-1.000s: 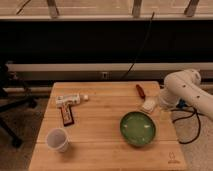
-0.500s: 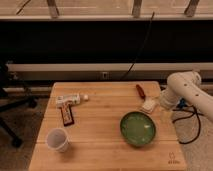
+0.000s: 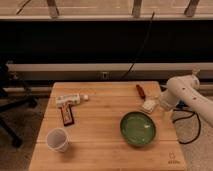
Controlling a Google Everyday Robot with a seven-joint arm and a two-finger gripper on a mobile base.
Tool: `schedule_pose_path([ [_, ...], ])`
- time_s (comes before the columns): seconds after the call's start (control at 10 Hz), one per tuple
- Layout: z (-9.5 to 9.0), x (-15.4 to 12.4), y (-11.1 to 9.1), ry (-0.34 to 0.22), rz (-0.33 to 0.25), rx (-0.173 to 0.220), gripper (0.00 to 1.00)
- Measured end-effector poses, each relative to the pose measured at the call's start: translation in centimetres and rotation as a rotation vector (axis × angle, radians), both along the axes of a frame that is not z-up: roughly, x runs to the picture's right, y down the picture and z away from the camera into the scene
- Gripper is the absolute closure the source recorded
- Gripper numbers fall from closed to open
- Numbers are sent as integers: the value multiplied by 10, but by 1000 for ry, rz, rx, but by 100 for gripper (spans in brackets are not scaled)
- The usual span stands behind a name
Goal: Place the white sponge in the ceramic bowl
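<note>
The white sponge (image 3: 149, 105) lies flat on the wooden table (image 3: 100, 150), near its right edge and just behind the bowl. The green ceramic bowl (image 3: 138, 128) stands in front of it, with nothing in it. My gripper (image 3: 161, 103) is at the end of the white arm that comes in from the right. It is low over the table's right edge, right beside the sponge. It does not touch the sponge.
A red-handled tool (image 3: 141, 91) lies behind the sponge. A white tube and a dark bar (image 3: 66, 115) lie at the left. A white paper cup (image 3: 57, 140) stands front left. An office chair base (image 3: 10, 112) is left of the table, and cables hang on the right.
The arm has shifted slightly to the right at the table's right edge. The sponge and the bowl have not moved.
</note>
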State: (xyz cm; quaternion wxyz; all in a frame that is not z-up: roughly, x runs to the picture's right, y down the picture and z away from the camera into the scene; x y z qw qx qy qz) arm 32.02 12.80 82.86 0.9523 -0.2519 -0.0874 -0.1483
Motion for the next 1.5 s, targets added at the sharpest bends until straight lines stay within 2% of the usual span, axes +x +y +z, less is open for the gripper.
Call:
schedule_pose_path([
  [0.1,4,0,0,-9,-30,9,20],
  [0.3,18,0,-3,-34,-128,34,20],
  [0.5,32,-3,-11,-66,-192,50,20],
  [0.8,50,-3,-22,-115,-289,57,20],
  [1.5,62,-22,-2,-190,-355,-17,20],
])
